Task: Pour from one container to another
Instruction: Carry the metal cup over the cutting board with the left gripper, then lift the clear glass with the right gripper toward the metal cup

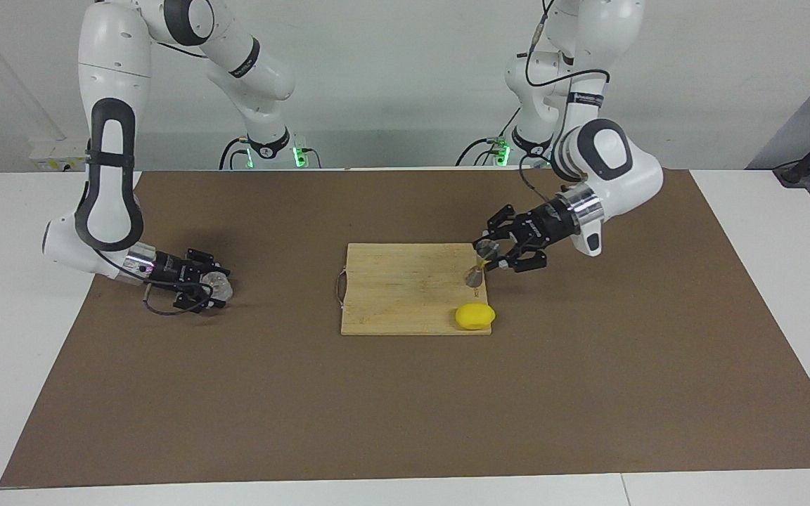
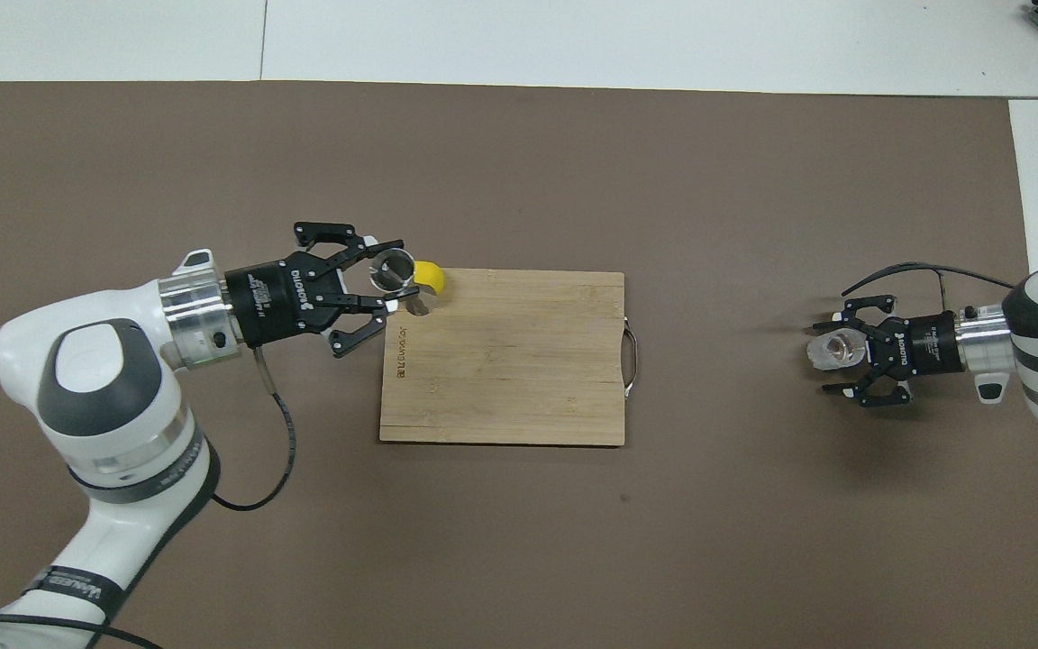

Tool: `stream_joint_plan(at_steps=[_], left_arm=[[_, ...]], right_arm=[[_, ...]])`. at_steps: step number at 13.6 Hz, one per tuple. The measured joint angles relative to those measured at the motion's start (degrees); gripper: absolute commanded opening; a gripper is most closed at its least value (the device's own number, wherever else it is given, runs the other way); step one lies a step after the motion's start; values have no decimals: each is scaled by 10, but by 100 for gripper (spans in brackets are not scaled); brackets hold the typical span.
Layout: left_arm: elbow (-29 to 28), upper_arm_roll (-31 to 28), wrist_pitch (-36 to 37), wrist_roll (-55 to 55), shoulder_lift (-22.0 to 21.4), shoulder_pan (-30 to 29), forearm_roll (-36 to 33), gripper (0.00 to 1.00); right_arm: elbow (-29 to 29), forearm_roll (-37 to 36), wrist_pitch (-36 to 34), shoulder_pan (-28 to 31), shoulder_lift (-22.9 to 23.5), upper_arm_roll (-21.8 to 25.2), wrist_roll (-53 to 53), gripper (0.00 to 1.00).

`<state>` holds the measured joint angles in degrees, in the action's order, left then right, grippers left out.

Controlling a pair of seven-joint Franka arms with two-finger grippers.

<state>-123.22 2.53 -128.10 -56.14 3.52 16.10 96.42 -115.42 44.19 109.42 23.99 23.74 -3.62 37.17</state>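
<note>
Right gripper is sitting low on the brown mat at the right arm's end, fingers either side of the clear glass. They are not pinching it yet.

Left gripper is hanging over the cutting board edge, clamped on the upper cone of the steel jigger, which is tilting. The lemon is lying just beside it on the board corner.

Judgement: the jigger is being carried to the middle. Level it and stand it on bare board clear of the lemon, then bring the glass over.

Hard to make out: any liquid in the glass, and whether the jigger's lower cone is touching the wood. From overhead the jigger is covering part of the lemon.
</note>
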Motion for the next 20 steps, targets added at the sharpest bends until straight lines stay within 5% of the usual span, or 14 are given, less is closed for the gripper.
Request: stream_joint_plan(at_steps=[3,6,12,20], left_arm=[[-1,0,-108,0,7,100,62,0],[6,0,-165,0,29,159,88,0],[102,-3,-188,30,127,185,109,0],[130,-4,-205,54,168,211,115,0]], right_arm=[[-1,0,0,1,-1,0,-1,52],[-2,0,-1,2,-5,0,-1,2],[-1,0,-1,3,-6,1,0,0],[2,1,0,-62,-83,-2,136,0]])
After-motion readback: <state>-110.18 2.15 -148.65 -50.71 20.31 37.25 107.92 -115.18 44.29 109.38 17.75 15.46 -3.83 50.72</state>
